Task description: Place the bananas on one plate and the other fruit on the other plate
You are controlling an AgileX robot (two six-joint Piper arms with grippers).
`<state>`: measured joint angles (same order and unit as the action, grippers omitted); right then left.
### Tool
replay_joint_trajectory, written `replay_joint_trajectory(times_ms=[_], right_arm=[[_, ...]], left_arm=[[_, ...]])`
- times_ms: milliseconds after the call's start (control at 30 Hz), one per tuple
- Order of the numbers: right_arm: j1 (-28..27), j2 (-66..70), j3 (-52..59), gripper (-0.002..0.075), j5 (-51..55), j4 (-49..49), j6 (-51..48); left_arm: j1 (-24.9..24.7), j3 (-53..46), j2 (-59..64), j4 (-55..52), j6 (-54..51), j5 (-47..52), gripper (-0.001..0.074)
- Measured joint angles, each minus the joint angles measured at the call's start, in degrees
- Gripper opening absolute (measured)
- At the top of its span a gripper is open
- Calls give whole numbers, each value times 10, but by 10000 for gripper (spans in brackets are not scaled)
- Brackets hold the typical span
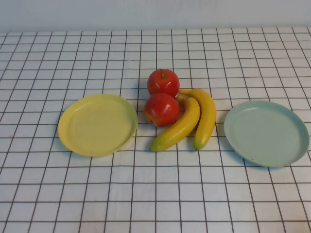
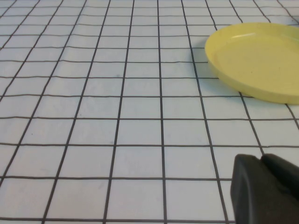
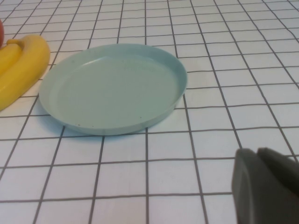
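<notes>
A grid-checked tablecloth [image 1: 155, 194] holds a yellow plate [image 1: 97, 124] left and a blue-green plate [image 1: 266, 132] right, both empty; between them two bananas [image 1: 192, 121] lie side by side, long axes near-to-far, greenish tips nearward, touching two apples [image 1: 162, 97] stacked near-far; a clean pick would likely clamp each banana mid-length, across its axis; left gripper [image 2: 266, 189] sits near the yellow plate, right gripper [image 3: 266, 184] near the blue-green; their fingers are closed, and neither visibly holds anything.

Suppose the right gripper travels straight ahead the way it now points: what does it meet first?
Probably the round pale blue-green plate: the right wrist view shows only checked tablecloth between the right gripper and its near rim, though depth is uncertain.
</notes>
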<state>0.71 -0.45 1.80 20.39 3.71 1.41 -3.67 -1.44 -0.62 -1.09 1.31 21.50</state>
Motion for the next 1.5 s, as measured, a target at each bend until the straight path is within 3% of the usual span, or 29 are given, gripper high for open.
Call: replay_joint_trajectory(times_ms=[967,1100,1300,1500], right_arm=[[0,0,0,-15,0,0,0],[0,0,0,-15,0,0,0],[0,0,0,-15,0,0,0],[0,0,0,-15,0,0,0]], left_arm=[[0,0,0,3,0,-4,1],[0,0,0,67,35,-47,1],[0,0,0,273,189,-165,1],[0,0,0,313,170,-208,1]])
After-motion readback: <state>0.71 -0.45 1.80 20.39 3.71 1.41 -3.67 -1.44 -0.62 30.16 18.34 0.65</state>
